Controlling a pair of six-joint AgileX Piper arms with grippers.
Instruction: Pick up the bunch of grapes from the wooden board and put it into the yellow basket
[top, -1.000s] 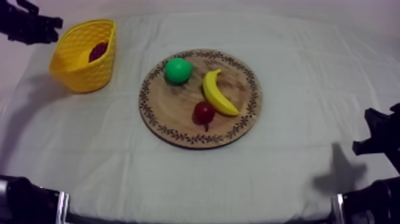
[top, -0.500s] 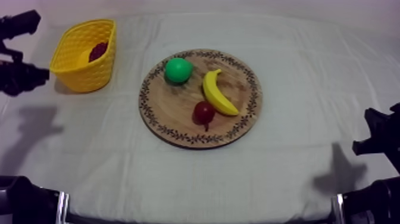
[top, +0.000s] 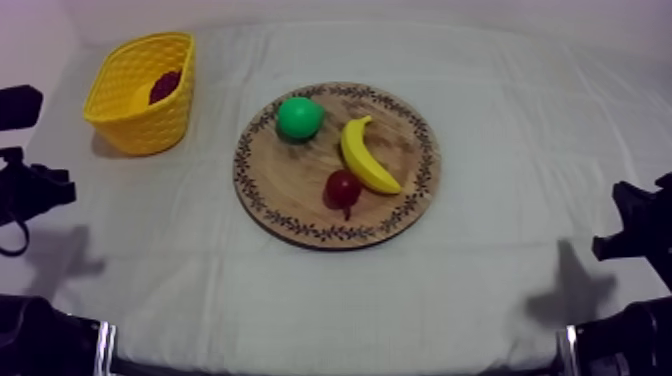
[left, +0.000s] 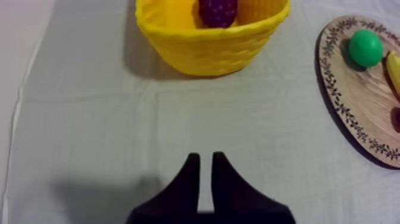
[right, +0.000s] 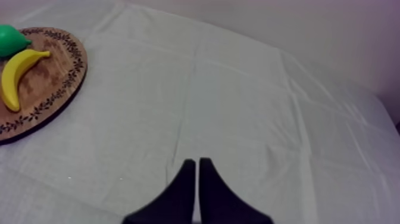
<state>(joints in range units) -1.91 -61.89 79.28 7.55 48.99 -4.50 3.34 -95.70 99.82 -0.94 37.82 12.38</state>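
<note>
The bunch of grapes (top: 165, 85), dark purple, lies inside the yellow basket (top: 125, 120) at the back left; the left wrist view has the grapes (left: 217, 11) behind the basket's near wall (left: 211, 44). The round wooden board (top: 300, 205) in the middle carries a green pear (top: 299, 117), a banana (top: 365, 155) and a small red fruit (top: 343, 187). My left gripper (top: 40, 188) hangs at the table's left edge, in front of the basket. Its fingers (left: 191, 179) are shut on nothing, with only a thin slit between them. My right gripper (right: 197, 161) is shut and empty over bare cloth.
My right arm (top: 630, 230) rests low at the right edge, well away from the board (right: 53, 77). Bare cloth stretches between the basket and the board (left: 357, 107), and across the front of the table.
My left arm has drawn back from beside the basket at the upper left, down along the left edge toward the front. The right arm and the fruit have not moved.
</note>
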